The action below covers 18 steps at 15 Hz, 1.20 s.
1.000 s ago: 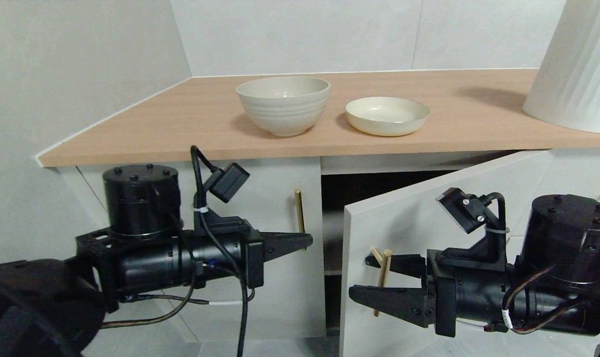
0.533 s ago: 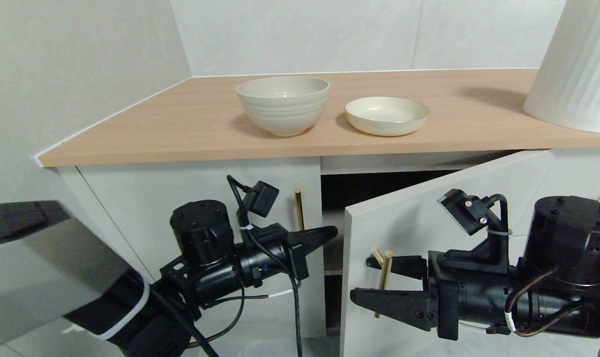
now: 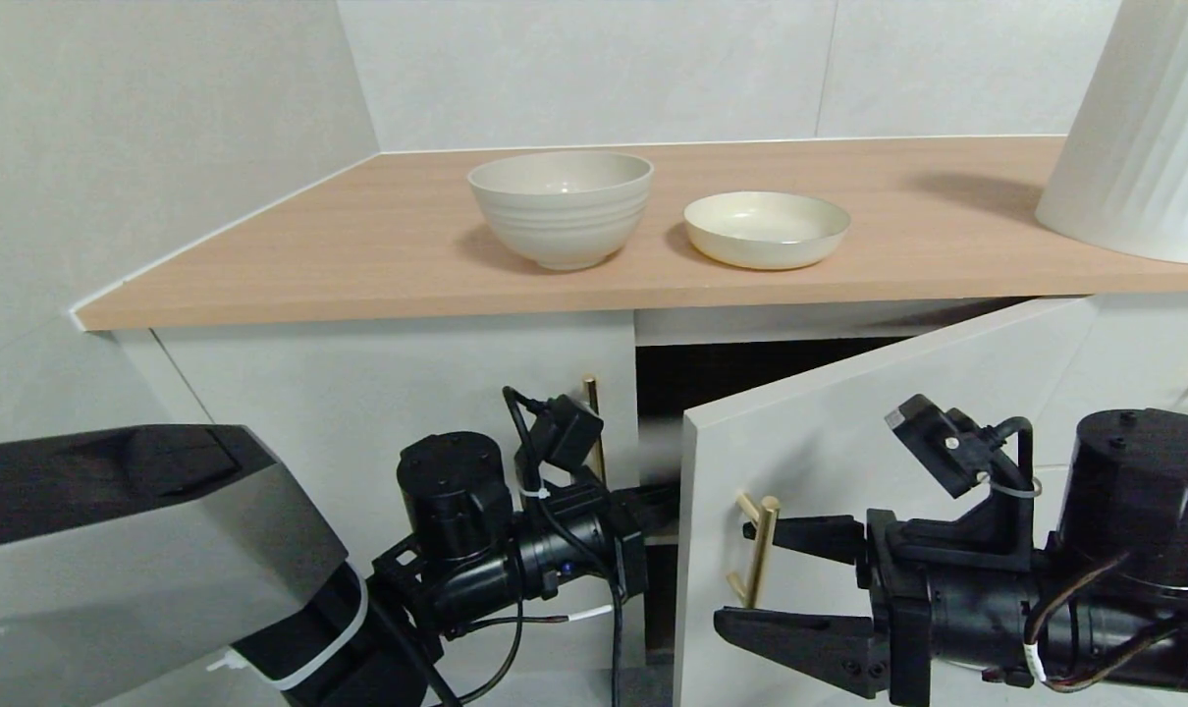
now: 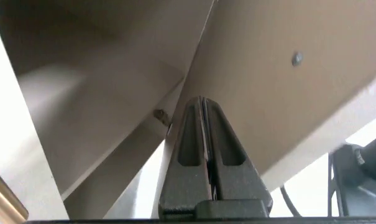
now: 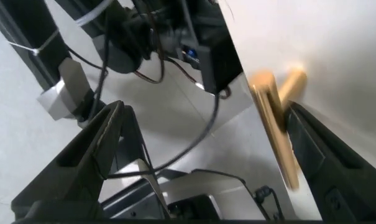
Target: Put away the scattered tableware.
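The left wrist view is revealing the left gripper [image 4: 202,104] pinched closed behind the cabinet door's [image 3: 849,412] edge. The right gripper [image 3: 736,576] is gaping around that door's handle [image 3: 763,550], with bowl [image 3: 561,206] and plate [image 3: 766,229] sitting well above it.

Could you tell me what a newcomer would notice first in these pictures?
Two pale dishes sit side by side on the wooden counter: a deep bowl and, to its right, a shallow dish. Below, a cabinet door hangs ajar, the right gripper open about its brass handle and the shut left gripper pointing into the gap beside it.
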{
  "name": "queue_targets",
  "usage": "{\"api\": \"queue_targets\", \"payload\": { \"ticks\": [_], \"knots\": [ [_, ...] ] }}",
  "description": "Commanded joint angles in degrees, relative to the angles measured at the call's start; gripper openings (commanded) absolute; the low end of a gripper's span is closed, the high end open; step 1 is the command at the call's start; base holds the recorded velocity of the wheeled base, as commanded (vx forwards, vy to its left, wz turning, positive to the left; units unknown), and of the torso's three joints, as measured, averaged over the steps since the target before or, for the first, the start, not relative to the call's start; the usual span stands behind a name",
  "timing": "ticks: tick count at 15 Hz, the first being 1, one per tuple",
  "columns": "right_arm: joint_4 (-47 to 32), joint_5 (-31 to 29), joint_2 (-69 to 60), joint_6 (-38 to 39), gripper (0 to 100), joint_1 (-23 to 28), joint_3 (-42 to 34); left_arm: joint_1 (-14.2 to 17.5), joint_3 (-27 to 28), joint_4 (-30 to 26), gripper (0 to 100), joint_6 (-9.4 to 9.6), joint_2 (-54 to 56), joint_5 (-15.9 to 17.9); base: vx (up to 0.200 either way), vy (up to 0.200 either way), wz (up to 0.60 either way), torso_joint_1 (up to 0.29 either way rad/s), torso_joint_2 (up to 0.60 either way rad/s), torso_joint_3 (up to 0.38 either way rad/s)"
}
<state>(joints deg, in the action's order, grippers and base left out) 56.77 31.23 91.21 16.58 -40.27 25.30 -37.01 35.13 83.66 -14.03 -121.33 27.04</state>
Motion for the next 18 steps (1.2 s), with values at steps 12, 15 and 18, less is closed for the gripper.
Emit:
{"api": "queue_targets", "payload": {
  "ticks": [12,15,18],
  "knots": [
    [-18.4,-28.8,-13.6,-8.9,100,-0.2,-1.1,-2.3,5.3,-2.4,0,0.06,2.9,0.0,0.0,0.0,0.0,0.0,0.0,0.0],
    [-26.2,-30.3,-19.3,-8.7,100,-3.9,-0.6,-3.4,7.7,-11.2,0,0.14,6.3,0.0,0.0,0.0,0.0,0.0,0.0,0.0],
    [-30.1,-27.9,-21.6,-7.4,100,-3.9,0.3,-3.4,7.3,-12.9,0,0.32,5.1,-0.1,0.0,0.0,0.0,0.0,0.0,0.0]
  ]
}}
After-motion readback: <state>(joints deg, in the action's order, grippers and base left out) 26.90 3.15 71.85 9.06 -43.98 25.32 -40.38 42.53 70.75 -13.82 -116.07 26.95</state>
